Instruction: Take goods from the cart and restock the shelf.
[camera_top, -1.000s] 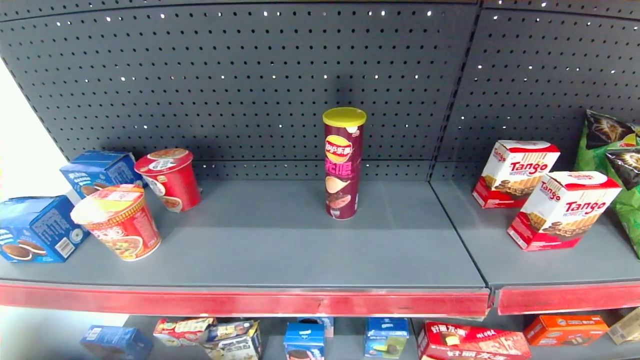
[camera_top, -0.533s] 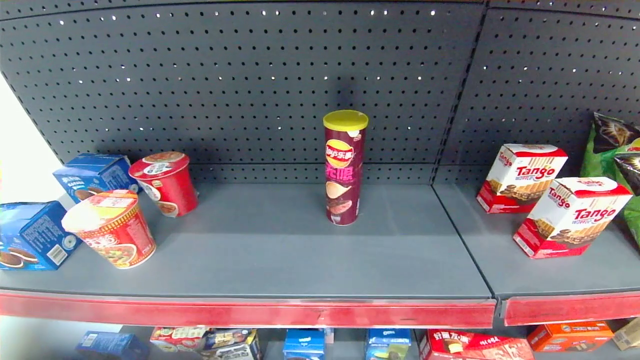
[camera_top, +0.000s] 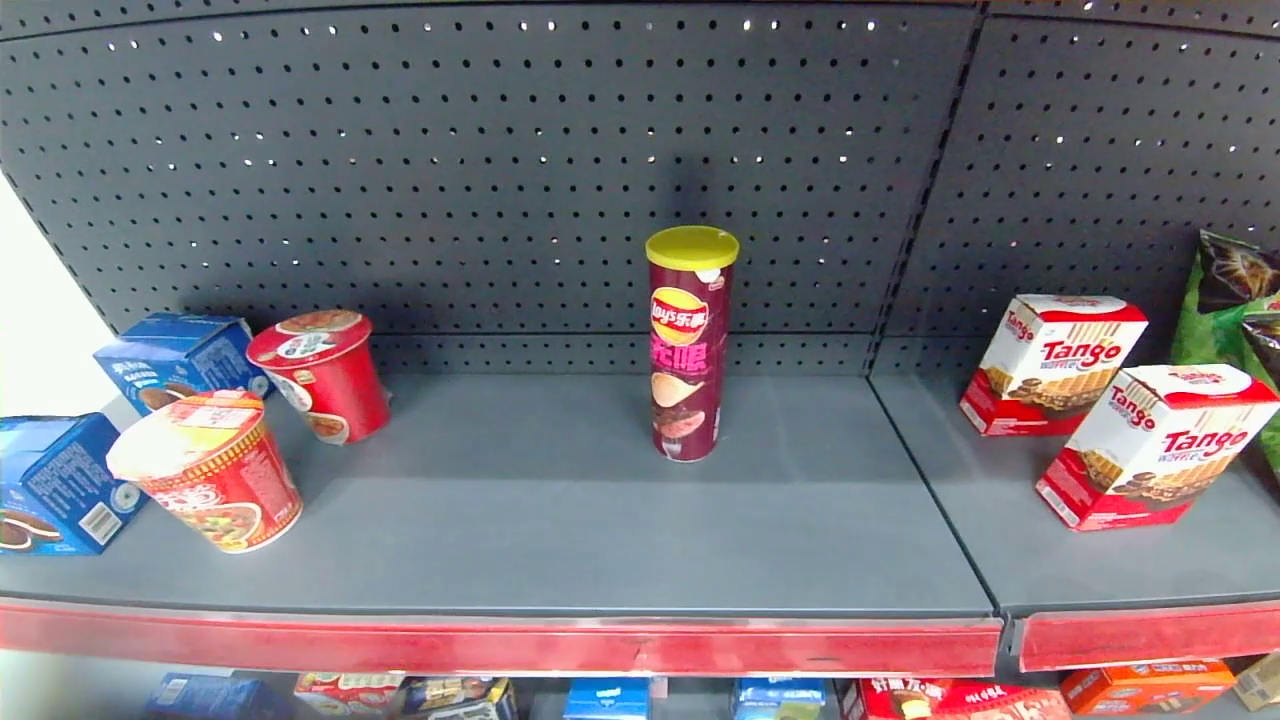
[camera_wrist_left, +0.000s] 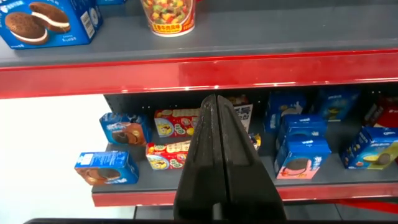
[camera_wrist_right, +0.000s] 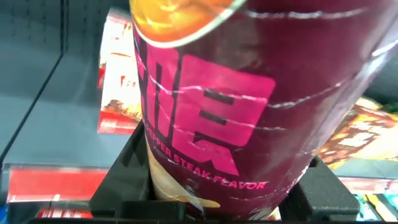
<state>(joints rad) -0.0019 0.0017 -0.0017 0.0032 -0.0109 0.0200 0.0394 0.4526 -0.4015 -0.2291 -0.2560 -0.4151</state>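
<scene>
A maroon chips can (camera_top: 688, 345) with a yellow lid stands upright near the back of the grey shelf board (camera_top: 560, 520), about mid-shelf. A second maroon chips can (camera_wrist_right: 249, 93) lies across the right wrist view, and my right gripper (camera_wrist_right: 217, 186) is shut on it, with black fingers (camera_wrist_right: 118, 180) showing on both sides. My left gripper (camera_wrist_left: 216, 106) is shut with nothing in it and hangs in front of the shelf's red front edge (camera_wrist_left: 199, 71), facing the lower shelf.
Two red cup noodles (camera_top: 205, 470) (camera_top: 320, 375) and blue biscuit boxes (camera_top: 50, 480) stand at the shelf's left. Two wafer boxes (camera_top: 1150, 445) and green bags (camera_top: 1230, 300) are on the right. Free room lies beside the can. The lower shelf (camera_wrist_left: 205, 193) holds several boxes.
The whole head picture has shifted, with everything drifting down and outward, so the camera moved. Nothing on the shelf has changed place.
</scene>
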